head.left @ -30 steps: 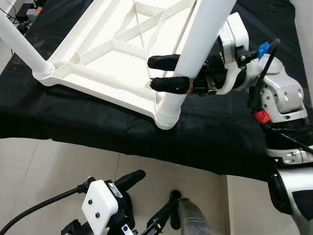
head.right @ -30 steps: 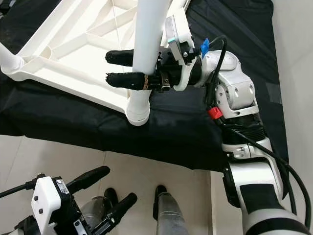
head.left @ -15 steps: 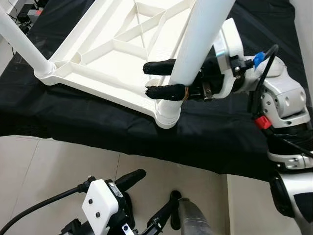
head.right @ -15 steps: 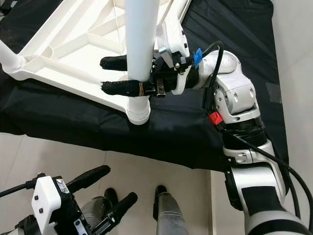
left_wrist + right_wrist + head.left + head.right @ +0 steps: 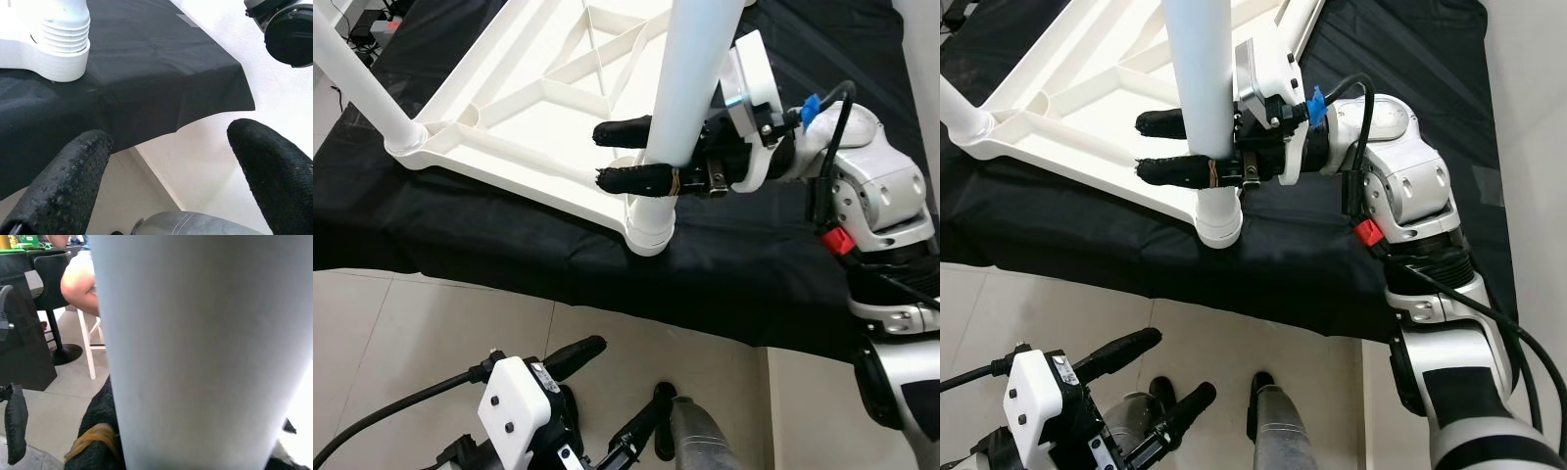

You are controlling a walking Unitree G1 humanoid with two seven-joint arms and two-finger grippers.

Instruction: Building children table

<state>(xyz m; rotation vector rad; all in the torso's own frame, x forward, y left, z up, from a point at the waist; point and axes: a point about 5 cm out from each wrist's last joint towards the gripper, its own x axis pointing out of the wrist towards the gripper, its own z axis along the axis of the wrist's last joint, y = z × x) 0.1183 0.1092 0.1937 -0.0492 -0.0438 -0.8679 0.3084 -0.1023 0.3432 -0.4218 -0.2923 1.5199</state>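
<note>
Between right gripper jaws, white table leg, upright in socket

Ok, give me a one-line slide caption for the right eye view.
Right gripper clasps the white table leg standing in the corner socket of the upturned tabletop on black cloth.

Black cloth covered the bench across the middle of the head views, its front edge hanging over pale tiled floor at lower left. Dark cables and gear sat in the upper left corner. In the right wrist view, a black pedestal stool, white stool legs and a seated person's leg.
</note>
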